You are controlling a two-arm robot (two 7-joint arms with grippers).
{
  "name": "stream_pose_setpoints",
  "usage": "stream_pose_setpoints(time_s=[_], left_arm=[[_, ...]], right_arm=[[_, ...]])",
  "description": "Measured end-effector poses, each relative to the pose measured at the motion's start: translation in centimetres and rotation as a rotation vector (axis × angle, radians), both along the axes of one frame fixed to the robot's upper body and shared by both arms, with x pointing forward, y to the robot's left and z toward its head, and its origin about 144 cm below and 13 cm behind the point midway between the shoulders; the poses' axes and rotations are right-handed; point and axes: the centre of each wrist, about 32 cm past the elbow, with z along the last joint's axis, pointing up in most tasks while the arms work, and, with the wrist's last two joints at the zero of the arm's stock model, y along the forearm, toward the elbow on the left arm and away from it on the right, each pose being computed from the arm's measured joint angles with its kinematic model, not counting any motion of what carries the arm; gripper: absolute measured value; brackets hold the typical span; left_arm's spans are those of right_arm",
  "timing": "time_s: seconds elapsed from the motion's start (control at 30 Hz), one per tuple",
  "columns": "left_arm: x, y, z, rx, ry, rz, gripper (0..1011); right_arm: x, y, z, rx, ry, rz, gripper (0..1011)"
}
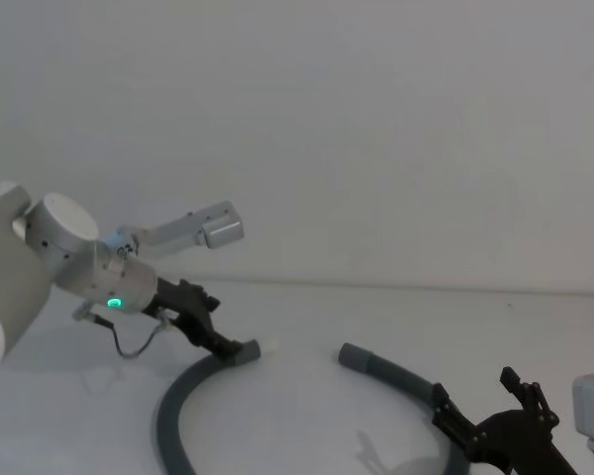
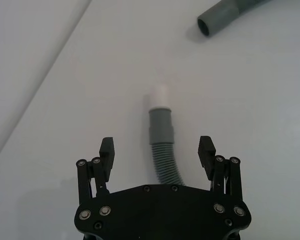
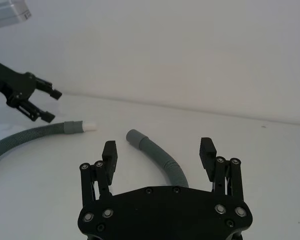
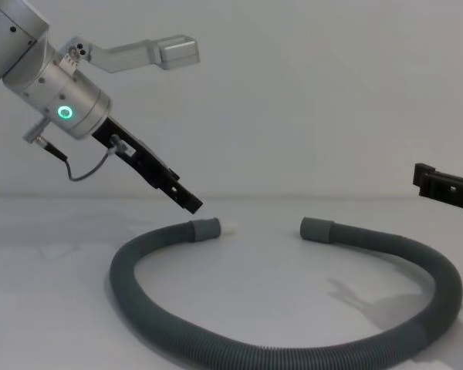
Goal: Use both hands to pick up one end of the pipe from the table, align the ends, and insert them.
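Lying in an open loop on the white counter (image 4: 46, 308), the dark grey corrugated pipe (image 4: 278, 351) is seen with its two ends apart and facing each other. Both cuffs are seen resting on the counter. The left gripper (image 2: 156, 146) is held released just above the whitish-tipped cuff (image 2: 160, 126), its fingers (image 2: 107, 150) spread to either side of the pipe without touching it. The right gripper (image 3: 158, 149) is likewise held released, raised above the stretch of pipe behind the plain cuff (image 3: 135, 136), clear of it. Nothing is grasped by either gripper.
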Motion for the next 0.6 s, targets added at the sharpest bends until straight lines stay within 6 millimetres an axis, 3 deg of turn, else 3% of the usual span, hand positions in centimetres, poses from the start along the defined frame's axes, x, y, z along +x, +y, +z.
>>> stream_pose_setpoints(time_s=[0.33,0.6], left_arm=[[-0.9,0.7,-2.5,-0.041,0.073,0.019,1002],[-1.3,0.7,-3.0,-0.047,0.085,0.023,1002]], right_arm=[[0.0,0.0,0.0,0.000,0.000,0.000,1003],[0.0,0.0,0.0,0.000,0.000,0.000,1003]])
